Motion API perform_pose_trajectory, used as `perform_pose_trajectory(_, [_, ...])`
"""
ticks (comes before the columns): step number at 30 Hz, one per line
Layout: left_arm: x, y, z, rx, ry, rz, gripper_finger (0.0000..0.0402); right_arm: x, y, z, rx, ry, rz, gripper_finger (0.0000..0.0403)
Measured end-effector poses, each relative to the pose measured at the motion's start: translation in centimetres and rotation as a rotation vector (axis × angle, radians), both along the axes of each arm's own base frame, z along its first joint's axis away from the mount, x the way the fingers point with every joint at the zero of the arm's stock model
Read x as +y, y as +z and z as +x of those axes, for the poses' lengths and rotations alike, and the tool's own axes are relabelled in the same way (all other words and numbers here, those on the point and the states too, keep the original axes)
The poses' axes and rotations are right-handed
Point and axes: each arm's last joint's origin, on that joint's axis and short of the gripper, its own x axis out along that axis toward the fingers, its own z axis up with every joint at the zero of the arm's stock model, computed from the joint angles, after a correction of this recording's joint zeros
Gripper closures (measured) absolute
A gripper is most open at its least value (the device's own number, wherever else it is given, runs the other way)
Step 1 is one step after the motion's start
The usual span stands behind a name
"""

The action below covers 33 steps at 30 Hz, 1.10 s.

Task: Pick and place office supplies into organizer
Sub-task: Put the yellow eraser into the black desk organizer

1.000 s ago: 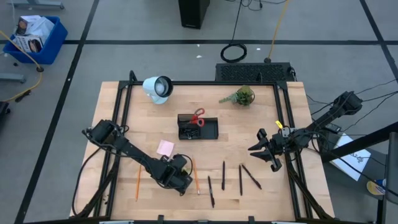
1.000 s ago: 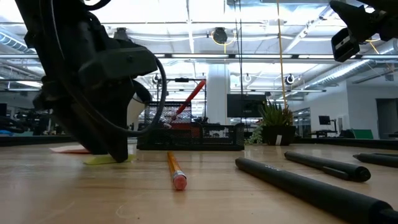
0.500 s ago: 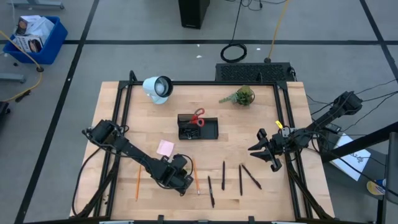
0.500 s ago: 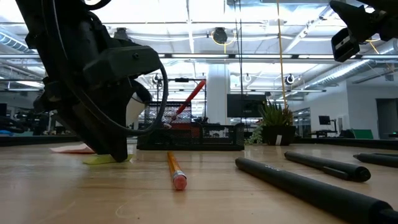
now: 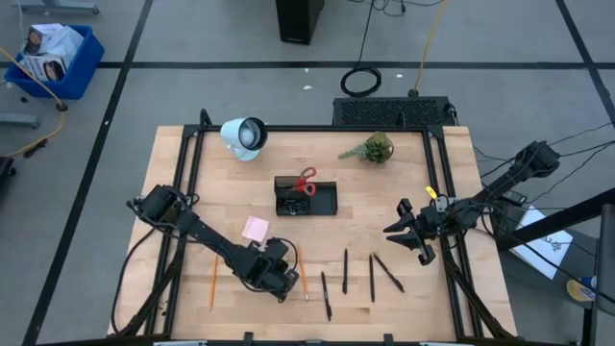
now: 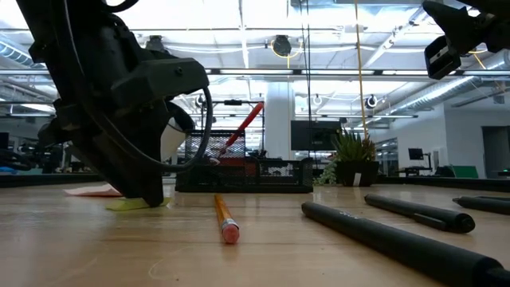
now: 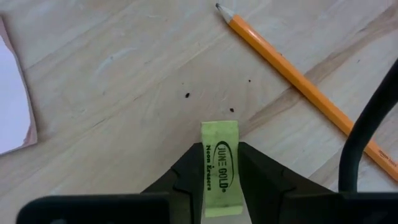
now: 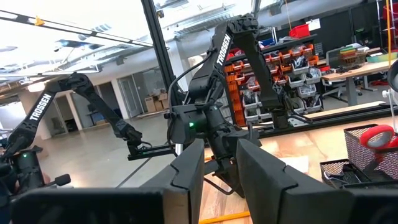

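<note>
A small yellow eraser [image 7: 219, 146] lies on the wood near the table's front left, and my left gripper [image 5: 280, 284] is shut on it, pointing steeply down. An orange pencil [image 7: 298, 87] lies just beside it, toward the table's right. The pink sticky-note pad [image 5: 255, 228] lies flat a little farther back. The black organizer [image 5: 322, 199] stands mid-table with red-handled scissors [image 5: 306, 181] sticking up out of it. My right gripper [image 5: 404, 230] hovers above the table's right side, open and holding nothing. My left gripper pinches the eraser's two long sides [image 7: 219, 177] between its two fingers [image 7: 186, 177]. The fingers come from above at a steep slant and lie along the eraser. Its printed face is up and its free end [image 7: 219, 130] juts out past the fingertips. The eraser lies flat on the table.
Several black pens [image 5: 372, 277] lie side by side at the front, right of the pencil. A second orange pencil [image 5: 212, 284] lies front left. A white round lamp [image 5: 243, 135] and a small green plant [image 5: 375, 148] stand at the back, with a black mesh panel [image 5: 389, 111] behind.
</note>
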Motion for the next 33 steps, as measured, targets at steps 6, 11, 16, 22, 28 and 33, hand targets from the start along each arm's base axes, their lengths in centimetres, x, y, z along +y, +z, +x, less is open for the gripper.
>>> perform_pose_trajectory(6, [0.5, 0.7, 0.1, -0.024, 0.014, 0.026, 0.0312, 0.0, 0.0, 0.0, 0.0, 0.0, 0.0, 0.0314])
perform_pose_trajectory(11, [1.1, 1.2, 0.3, -0.037, 0.03, 0.023, 0.0312, 0.0, 0.0, 0.0, 0.0, 0.0, 0.0, 0.0314])
perform_pose_trajectory(16, [2.2, 2.4, 0.5, -0.065, 0.056, 0.042, 0.0312, 0.0, 0.0, 0.0, -0.001, 0.0, 0.0, 0.0314])
perform_pose_trajectory(22, [4.3, 4.3, 1.0, -0.094, 0.029, 0.082, 0.0312, 0.0, 0.0, 0.0, 0.0, 0.0, 0.0, 0.0314])
perform_pose_trajectory(28, [7.5, 5.3, 1.8, -0.076, 0.012, 0.09, 0.0312, 0.0, 0.0, 0.0, 0.001, 0.0, -0.001, 0.0314])
perform_pose_trajectory(33, [10.5, 5.6, 2.3, -0.013, -0.042, 0.048, 0.0312, 0.0, 0.0, 0.0, 0.0, 0.0, 0.0, 0.0314])
